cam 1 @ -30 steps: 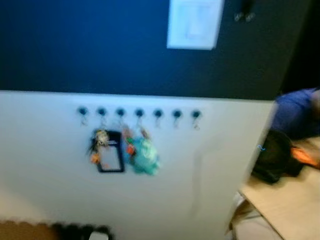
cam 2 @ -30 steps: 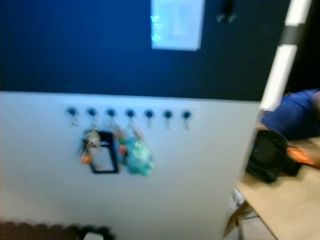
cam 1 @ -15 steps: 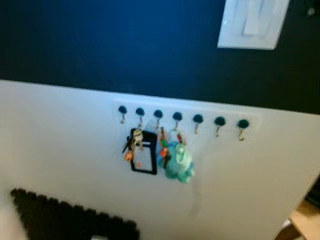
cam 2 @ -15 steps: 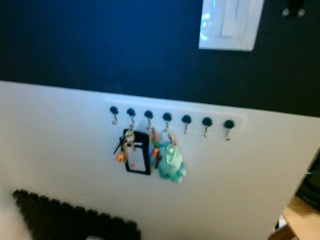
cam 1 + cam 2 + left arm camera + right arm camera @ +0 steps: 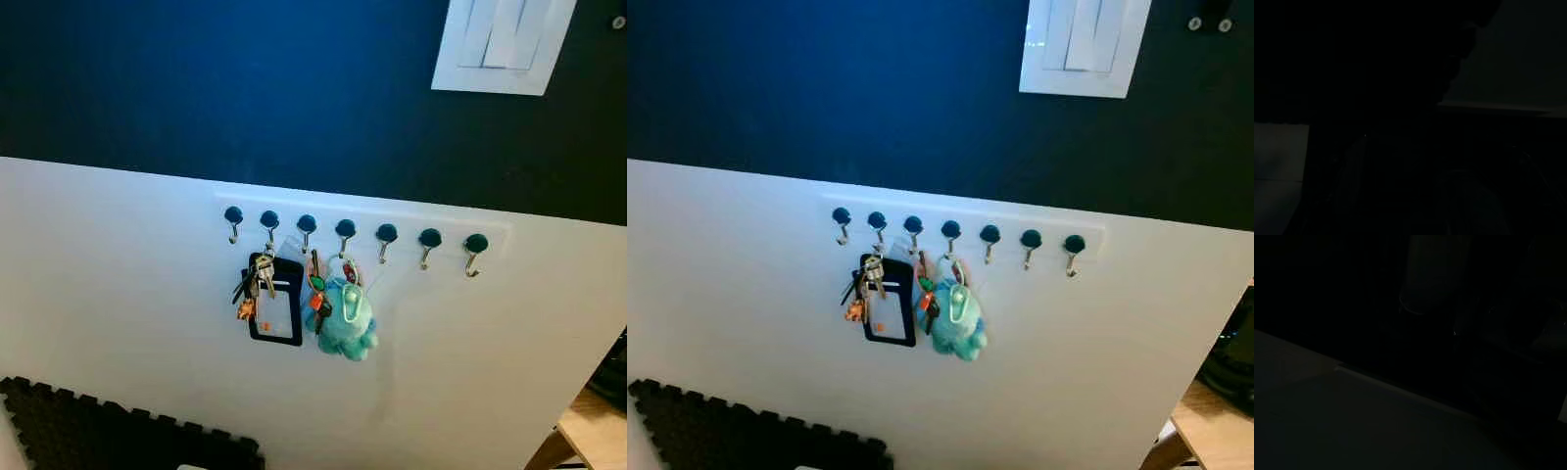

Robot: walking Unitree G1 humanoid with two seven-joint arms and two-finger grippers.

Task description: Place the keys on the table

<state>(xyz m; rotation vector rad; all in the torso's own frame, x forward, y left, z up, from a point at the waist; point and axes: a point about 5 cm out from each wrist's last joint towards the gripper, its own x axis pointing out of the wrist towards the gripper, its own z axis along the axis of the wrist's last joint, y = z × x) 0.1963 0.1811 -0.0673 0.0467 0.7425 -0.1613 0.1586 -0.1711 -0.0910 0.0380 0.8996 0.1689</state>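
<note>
1. Nearest to me, at the lower left of the head view, lies a black foam mat (image 5: 118, 436) with a toothed edge, at the foot of the wall.
2. At the lower right corner I see a small part of the wooden table (image 5: 1210, 431), with a dark object above it at the frame edge that I cannot identify.
3. Both wrist views are almost fully dark. I cannot tell if the fingers of the left gripper or the right gripper are spread or pressed together, so I judge both arms hang idle.
4. Farther, in the middle of the frame, a row of hooks (image 5: 348, 231) with dark round heads is fixed on the white lower part of the wall.
5. The keys (image 5: 253, 285) hang from the hooks on the left side of the row, in front of a black card holder (image 5: 275, 313). Just beside them hangs a second bunch with a teal plush toy (image 5: 346, 322).
6. Farthest, at the upper right, a white switch plate (image 5: 503, 44) sits on the dark blue upper wall.
7. My judgement: the step in hand is the approach, nothing is grasped yet. The next move calls for raising one arm to the keys, closing on the bunch, and lifting it off its hook without catching the plush toy.
</note>
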